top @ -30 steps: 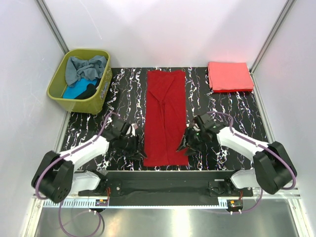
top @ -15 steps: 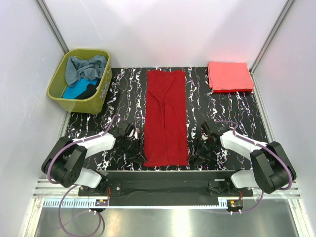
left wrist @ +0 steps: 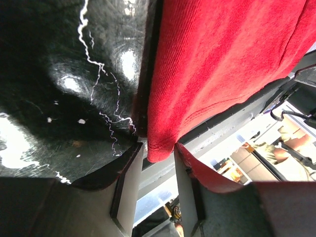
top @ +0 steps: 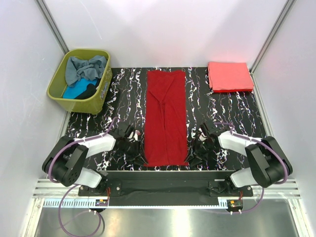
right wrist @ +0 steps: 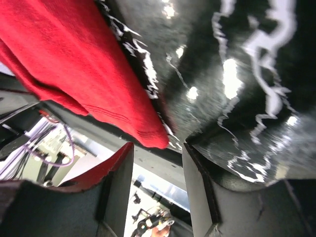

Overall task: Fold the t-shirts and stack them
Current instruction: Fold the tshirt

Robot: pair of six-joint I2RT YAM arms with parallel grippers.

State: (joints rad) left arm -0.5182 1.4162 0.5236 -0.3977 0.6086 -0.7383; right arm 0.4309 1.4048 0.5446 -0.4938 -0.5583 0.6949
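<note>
**Though narrow, the dark red shirt (top: 165, 118) lies flat down the middle**

Where the black marbled table (top: 123, 98) reaches its far left corner, an olive-green basket (top: 81, 104) stands. It holds a crumpled grey-blue shirt (top: 84, 68) on top. A turquoise shirt (top: 73, 92) and a black shirt (top: 89, 90) lie beside each other toward its near wall.

Nearer the arms, the left claw (left wrist: 158, 148) sits low on the table at the near left corner of the dark red shirt. In the left wrist view its two fingers (left wrist: 126, 187) stand apart, released. The hemmed corner of the cloth lies right at the mouth between their tips, nearly filling the gap, right up against the right finger.

The dark red shirt itself is a long, narrow strip. It runs from just short of the near edge toward the far edge, flat on the table, with a crease wandering down its length.

At its near right corner the right claw (right wrist: 157, 148) is also down low and released. Its fingers are parted, and the pointed tip of the cloth sits just ahead of the gap.

Far right, near the back corner, a coral-pink shirt (top: 229, 76) lies folded into a neat square, well apart from the red one.
</note>
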